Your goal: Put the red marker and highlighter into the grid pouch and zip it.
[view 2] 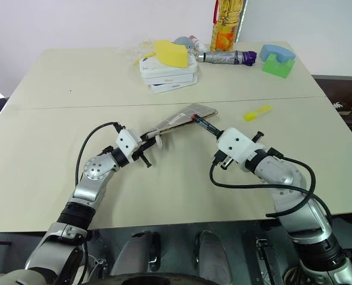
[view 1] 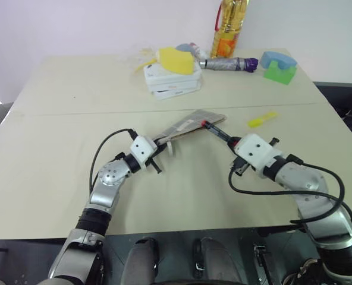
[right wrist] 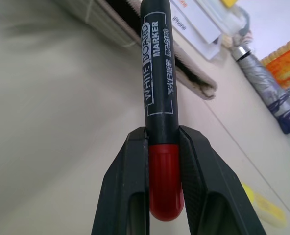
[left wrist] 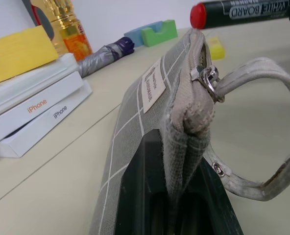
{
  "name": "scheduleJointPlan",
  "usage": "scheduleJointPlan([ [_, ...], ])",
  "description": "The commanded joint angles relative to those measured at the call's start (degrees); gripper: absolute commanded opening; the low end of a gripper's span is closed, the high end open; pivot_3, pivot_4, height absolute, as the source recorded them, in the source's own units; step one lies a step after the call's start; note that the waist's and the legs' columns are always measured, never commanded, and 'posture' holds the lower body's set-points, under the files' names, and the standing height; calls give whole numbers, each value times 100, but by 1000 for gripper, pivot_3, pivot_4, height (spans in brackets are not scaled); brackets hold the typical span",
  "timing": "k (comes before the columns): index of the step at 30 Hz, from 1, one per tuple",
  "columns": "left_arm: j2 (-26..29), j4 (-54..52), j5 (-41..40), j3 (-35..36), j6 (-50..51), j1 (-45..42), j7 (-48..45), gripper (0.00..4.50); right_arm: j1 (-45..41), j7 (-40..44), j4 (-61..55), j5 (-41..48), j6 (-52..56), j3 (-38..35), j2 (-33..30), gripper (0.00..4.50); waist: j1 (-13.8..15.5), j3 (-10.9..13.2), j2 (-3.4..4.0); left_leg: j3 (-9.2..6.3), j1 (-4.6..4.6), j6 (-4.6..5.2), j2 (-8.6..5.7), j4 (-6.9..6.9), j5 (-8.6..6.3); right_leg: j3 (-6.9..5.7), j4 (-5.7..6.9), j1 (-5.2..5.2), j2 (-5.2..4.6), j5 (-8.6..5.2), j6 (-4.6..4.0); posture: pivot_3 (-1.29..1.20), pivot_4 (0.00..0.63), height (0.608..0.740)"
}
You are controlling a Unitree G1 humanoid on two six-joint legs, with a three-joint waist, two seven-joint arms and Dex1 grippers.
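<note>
Table (view 1: 57, 178) cluttered ahead, red marker (view 1: 216, 130) at grid pouch (view 1: 191, 123) edge

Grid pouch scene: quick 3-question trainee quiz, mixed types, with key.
1. True or false: the highlighter is already inside the grid pouch.
2. Which gripper holds the red marker?
A. the left gripper
B. the right gripper
C. neither
3. Fill in: the left gripper is shut on one end of the ____, holding it lifted off the table.

Key
1. False. It lies on the table, to the robot's right of the pouch.
2. B. Its jaws clamp the marker, whose far end is at the pouch's opening.
3. grid pouch.
</note>
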Motion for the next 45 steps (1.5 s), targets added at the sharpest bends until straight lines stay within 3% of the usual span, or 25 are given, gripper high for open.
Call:
scheduleJointPlan([
  [1, 4, 2, -63, 92, -95, -119, 37, 0, 92, 44, -270, 35, -106, -297, -77, 311, 0, 0, 0, 0, 0, 0, 0, 0, 0, 0, 0, 0, 0, 0, 0, 0, 150, 740],
  [29, -31, -287, -299, 9, -95, 40, -323, 0, 367, 167, -165, -183, -157, -230, -224, 311, 0, 0, 0, -3, 5, 0, 0, 6, 0, -1, 2, 9, 0, 0, 0, 0, 150, 740],
  [36, 10, -378, -358, -29, -133, 30, -516, 0, 412, 414, -125, -462, -460, -69, -613, 311, 0, 0, 0, -3, 7, 0, 0, 8, 0, -1, 2, 12, 0, 0, 0, 0, 150, 740],
  [45, 341, -564, -397, -408, -276, 13, -1468, 0, -101, 1394, -316, -1064, -1113, 688, -1494, 311, -3, -1, 1, -3, 11, 0, 0, 10, 0, -2, 2, 15, 1, 0, -1, 0, 150, 740],
])
